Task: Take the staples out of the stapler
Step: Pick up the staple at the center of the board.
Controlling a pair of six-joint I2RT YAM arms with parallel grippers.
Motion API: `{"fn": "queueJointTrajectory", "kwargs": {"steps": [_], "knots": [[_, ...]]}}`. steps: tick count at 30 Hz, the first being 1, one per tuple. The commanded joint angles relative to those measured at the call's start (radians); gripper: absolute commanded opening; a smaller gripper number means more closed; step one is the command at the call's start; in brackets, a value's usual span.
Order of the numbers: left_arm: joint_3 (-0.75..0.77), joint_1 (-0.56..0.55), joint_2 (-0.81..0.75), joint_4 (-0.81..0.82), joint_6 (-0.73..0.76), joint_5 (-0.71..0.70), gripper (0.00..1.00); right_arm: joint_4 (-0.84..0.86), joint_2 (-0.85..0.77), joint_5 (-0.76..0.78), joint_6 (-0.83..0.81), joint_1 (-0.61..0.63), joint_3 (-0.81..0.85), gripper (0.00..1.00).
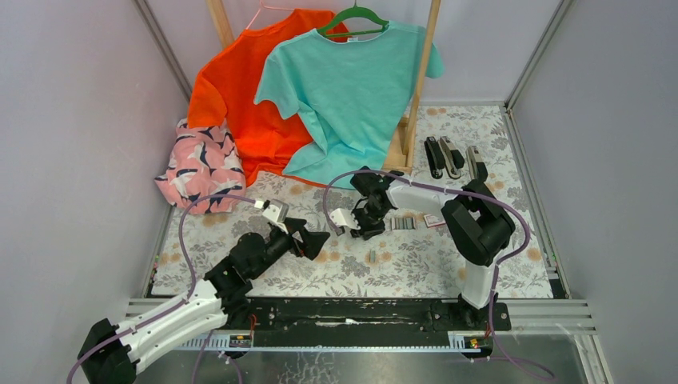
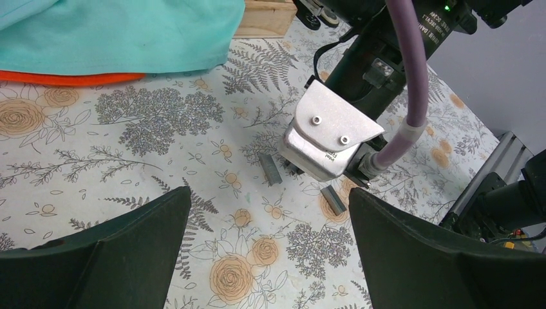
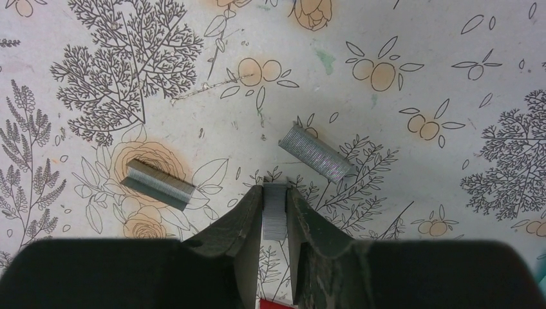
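Right tool [image 3: 275, 205] fills the near edge of its wrist view; fingers [image 3: 239, 215] narrow, closed against both long sides of a staple strip [image 3: 275, 212]; the strip sits between the fingertips, pointing away from the camera, low over the floral tabletop [image 3: 399, 167]; cannot tell if it is lifted or resting on the surface; second strip [image 3: 315, 152] lies flat just ahead and to the right of the right tool, tilted; third strip [image 3: 159, 183] lies flat to the left of the right tool, near but apart, on an orange flower print; neither touches the fingers.

Overhead: a cluster of more strips [image 1: 404, 222] sits just right of the right tool; a white-and-pink box [image 1: 436, 223] is just beyond that cluster; three staplers [image 1: 452, 158] lie side by side well behind and to the right of the right tool, next to the foot of a wooden rack [image 1: 421, 72].

Left tool [image 2: 269, 201] is left of the right tool, pointed toward it; fingers spread wide, nothing between them; it is off the tabletop.

Behind the right tool, a teal t-shirt [image 1: 352, 88] and an orange t-shirt [image 1: 244, 104] hang on the rack; a pink patterned cloth [image 1: 200, 166] lies far behind and to the left.
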Motion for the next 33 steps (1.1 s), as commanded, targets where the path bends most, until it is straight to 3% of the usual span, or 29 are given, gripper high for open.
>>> {"fn": "queueJointTrajectory", "kwargs": {"steps": [1,7,15,26,33], "knots": [[-0.003,0.007,-0.022,0.001,-0.005,-0.013,1.00,0.032,-0.054,-0.001,0.012,0.006,-0.039,0.26],[-0.001,0.006,-0.024,-0.001,-0.005,-0.012,1.00,0.048,-0.049,0.011,0.014,0.007,-0.058,0.31],[-0.001,0.006,-0.024,-0.001,-0.007,-0.011,1.00,0.065,-0.054,0.017,0.037,0.007,-0.067,0.27],[-0.006,0.006,-0.018,0.019,-0.017,0.009,1.00,0.142,-0.157,-0.011,0.233,0.004,-0.092,0.16],[0.002,0.006,-0.029,0.024,-0.030,0.030,1.00,0.292,-0.324,-0.019,0.527,-0.023,-0.184,0.15]]}}
